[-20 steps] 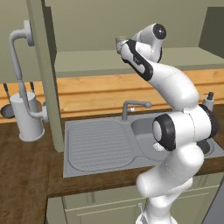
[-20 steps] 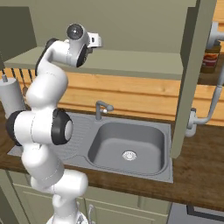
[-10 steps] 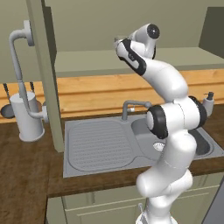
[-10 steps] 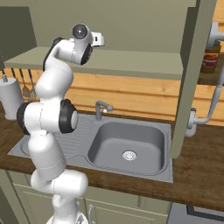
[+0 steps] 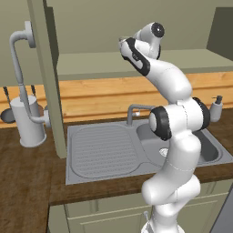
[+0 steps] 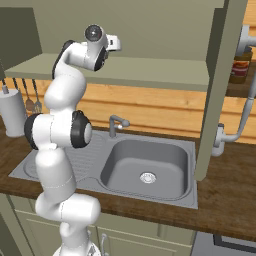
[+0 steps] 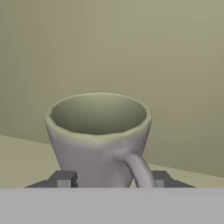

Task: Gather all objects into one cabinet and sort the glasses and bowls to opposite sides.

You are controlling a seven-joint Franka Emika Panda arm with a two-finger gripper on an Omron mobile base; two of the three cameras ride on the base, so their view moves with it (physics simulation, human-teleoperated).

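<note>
gripping a grey mug point(image 7: 99, 135), the fingers point(image 7: 64, 178) hover above the cabinet shelf point(image 5: 91, 63).

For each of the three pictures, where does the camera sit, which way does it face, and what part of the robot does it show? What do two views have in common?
Left base view: behind the arm, on its left, facing the sink and cabinet shelf; the arm rises at right.
Right base view: behind, on its right, facing the same sink; the arm rises at left.
Hand view: on the hand, looking along the gripper at a grey mug between the fingertips.
Both base views share the sink, faucet and shelf.
</note>
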